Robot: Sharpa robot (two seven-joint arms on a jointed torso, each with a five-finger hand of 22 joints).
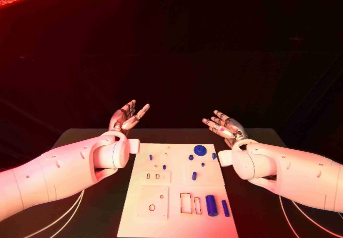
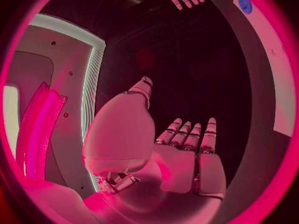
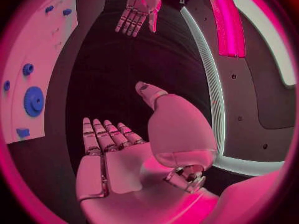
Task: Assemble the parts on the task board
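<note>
Hands [image 1: 129, 118] [image 1: 225, 126] x2, 1 board [image 1: 179, 218].

The board [image 1: 179, 225] lies in the middle of the table [image 1: 85, 136], its long side running from near edge to far edge. A round gear [image 1: 200, 149] sits near the board's far right corner, a thick peg [image 1: 211, 204] and a thin peg [image 1: 225, 208] by its near right corner. The left hand [image 1: 129, 117] hangs beyond the far left corner, the right hand [image 1: 225, 126] beyond the far right.
</note>
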